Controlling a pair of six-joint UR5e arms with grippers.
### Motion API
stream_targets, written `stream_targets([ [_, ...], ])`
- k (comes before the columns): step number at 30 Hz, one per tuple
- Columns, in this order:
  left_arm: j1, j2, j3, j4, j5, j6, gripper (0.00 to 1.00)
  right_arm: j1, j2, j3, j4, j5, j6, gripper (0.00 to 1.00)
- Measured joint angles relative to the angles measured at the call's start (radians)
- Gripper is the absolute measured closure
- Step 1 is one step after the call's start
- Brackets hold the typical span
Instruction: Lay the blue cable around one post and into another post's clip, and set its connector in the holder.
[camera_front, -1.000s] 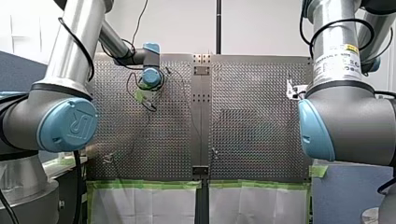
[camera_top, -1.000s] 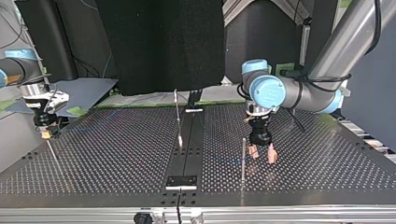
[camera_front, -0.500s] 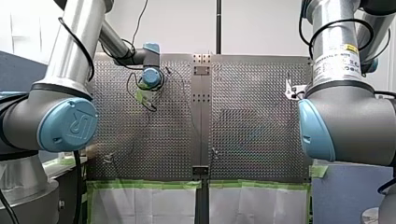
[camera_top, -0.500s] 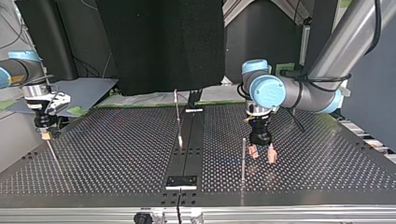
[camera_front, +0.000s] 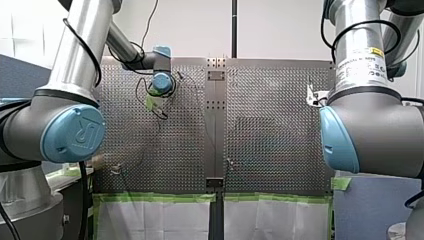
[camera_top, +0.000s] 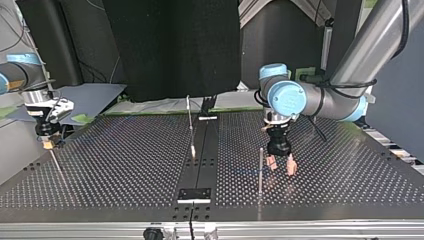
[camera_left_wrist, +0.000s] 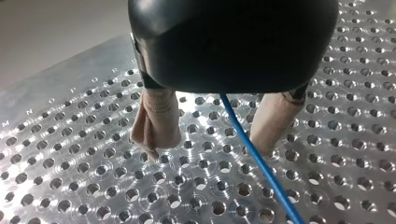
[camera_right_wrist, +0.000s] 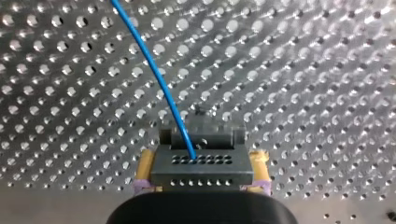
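Left wrist view: cable ends unseen

my left arm and my right arm are reaching over a perforated metal worktop in a robotics lab.

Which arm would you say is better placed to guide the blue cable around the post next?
Probably my left: the left gripper stands open beside the post, astride the blue cable; the right gripper holds the connector.
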Motion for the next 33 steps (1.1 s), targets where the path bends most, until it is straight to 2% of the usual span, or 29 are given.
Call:
stream_targets([
  [22,0.001,0.001,0.000,0.000,0.000,-0.001,0.00,0.000,0.000,0.000,0.000,0.000,0.000,0.99],
  [23,0.001,0.001,0.000,0.000,0.000,-0.002,0.00,0.000,0.000,0.000,0.000,0.000,0.000,0.84],
  [24,0.001,0.001,0.000,0.000,0.000,-0.003,0.00,0.000,0.000,0.000,0.000,0.000,0.000,0.84],
  [25,0.001,0.000,0.000,0.000,0.000,-0.004,0.00,0.000,0.000,0.000,0.000,0.000,0.000,0.60],
  [26,0.001,0.001,0.000,0.000,0.000,-0.005,0.00,0.000,0.000,0.000,0.000,0.000,0.000,0.42],
  [27,0.001,0.001,0.000,0.000,0.000,-0.005,0.00,0.000,0.000,0.000,0.000,0.000,0.000,0.42],
  [28,0.001,0.001,0.000,0.000,0.000,-0.005,0.00,0.000,0.000,0.000,0.000,0.000,0.000,0.25],
  [29,0.002,0.001,0.000,0.000,0.000,-0.006,0.00,0.000,0.000,0.000,0.000,0.000,0.000,0.04],
  [33,0.003,0.001,0.000,-0.001,0.000,-0.006,0.00,0.000,0.000,0.000,0.000,0.000,0.000,0.00],
])
